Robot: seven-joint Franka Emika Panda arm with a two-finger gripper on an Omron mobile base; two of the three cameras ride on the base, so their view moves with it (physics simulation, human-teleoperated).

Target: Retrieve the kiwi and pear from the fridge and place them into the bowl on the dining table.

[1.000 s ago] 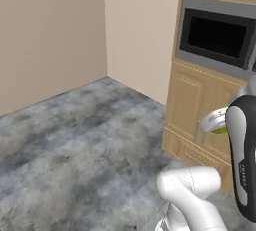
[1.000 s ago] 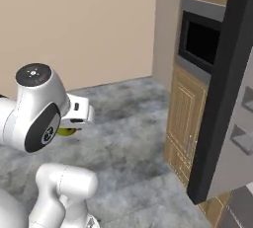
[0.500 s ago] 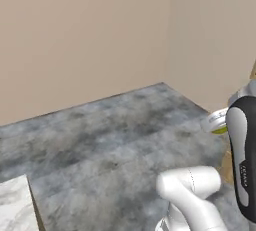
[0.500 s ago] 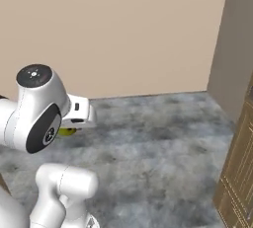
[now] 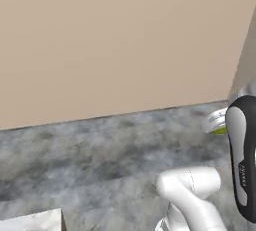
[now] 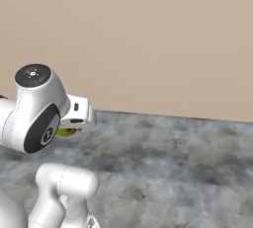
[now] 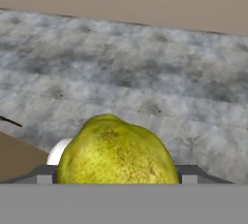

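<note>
The pear point(image 7: 116, 151) is cut off below in the hand view, its lower part and the fingertips hidden. From the base views, only a yellow-green sliver point(image 6: 66, 132) is seen behind the arm.

Pear point(image 7: 117, 152): yellow-green skin with brown speckles. Floor point(image 5: 100, 155): mottled grey stone pattern. Wall point(image 6: 148, 39): plain beige. Tabletop corner point(image 5: 30, 221): white-grey marble.

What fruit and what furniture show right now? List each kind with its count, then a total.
Pears: 1, the yellow-green pear held in the gripper.
Marble-topped tables: 1, a corner of the dining table at the lower left of the left base view.
Total: 2.
</note>
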